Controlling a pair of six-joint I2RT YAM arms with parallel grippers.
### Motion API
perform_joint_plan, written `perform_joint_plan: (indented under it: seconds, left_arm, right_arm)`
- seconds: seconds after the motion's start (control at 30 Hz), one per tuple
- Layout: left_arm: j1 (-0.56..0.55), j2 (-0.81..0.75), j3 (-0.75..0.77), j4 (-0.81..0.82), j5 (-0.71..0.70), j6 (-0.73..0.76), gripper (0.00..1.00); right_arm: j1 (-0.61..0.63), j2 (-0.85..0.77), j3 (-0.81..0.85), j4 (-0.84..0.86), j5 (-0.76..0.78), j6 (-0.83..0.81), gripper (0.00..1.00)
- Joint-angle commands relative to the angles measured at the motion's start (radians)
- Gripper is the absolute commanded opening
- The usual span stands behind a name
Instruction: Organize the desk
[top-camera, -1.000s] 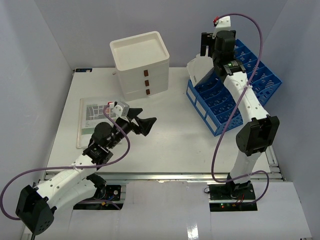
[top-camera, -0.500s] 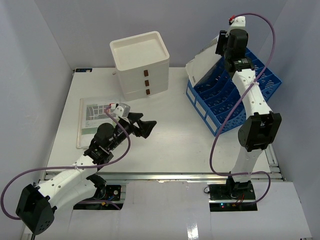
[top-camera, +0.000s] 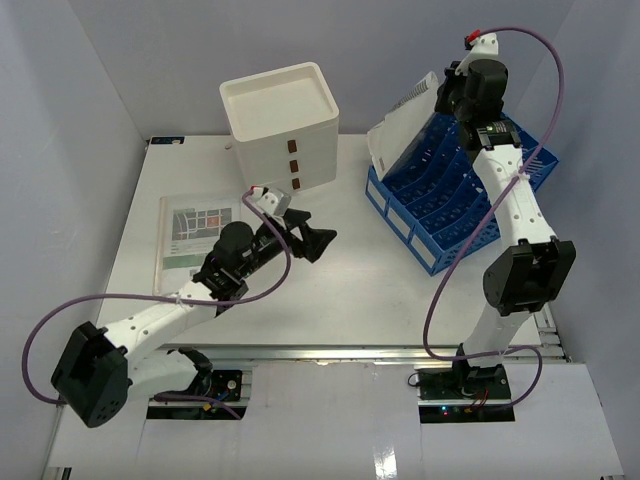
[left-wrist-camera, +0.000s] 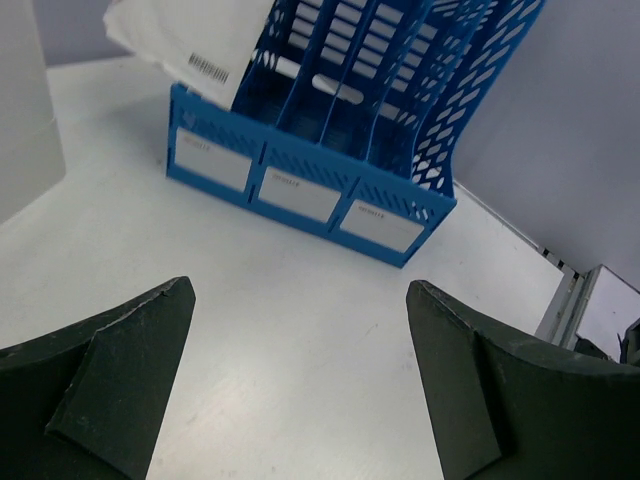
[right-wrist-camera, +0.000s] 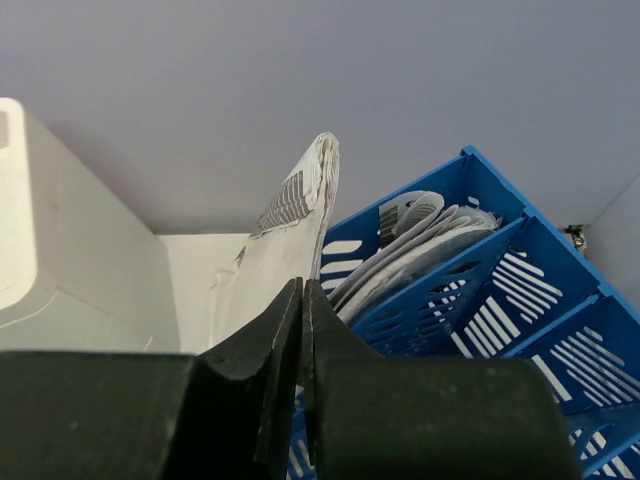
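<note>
Drawer box (top-camera: 280, 125) left of file rack (top-camera: 432, 208), on desk (top-camera: 350, 295).

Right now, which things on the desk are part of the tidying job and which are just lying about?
Part of the job: the desk; blue file rack; white papers standing in it; leaflet lying flat at the left.
Likely just lying about: white three-drawer box; small dark strip at the far-left corner.

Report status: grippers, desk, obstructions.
Left gripper open, hovering empty. Right gripper shut at white paper booklet in blue plastic file rack. White flat desk: printed sheet lies left. No obstruction seen.
</note>
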Motion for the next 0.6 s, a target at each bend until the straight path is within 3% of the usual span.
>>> perform_joint_plan:
  seconds: [0.0, 0.23, 0.57]
  left_arm:
    - [-0.043, 0.189, 0.176, 0.170, 0.055, 0.203, 0.98]
    - [-0.083, 0.568, 0.492, 0.319, 0.007, 0.464, 0.98]
    - [-0.106, 0.889, 0.812, 0.432, -0.095, 0.552, 0.98]
  right_arm:
    - [0.016, -0.078, -0.054, -0.036, -0.140, 0.086, 0.08]
    - [0.016, -0.132, -0.116, -0.033, -0.213, 0.139, 0.08]
    - [0.020, -0.164, -0.187, -0.030, -0.287, 0.146, 0.08]
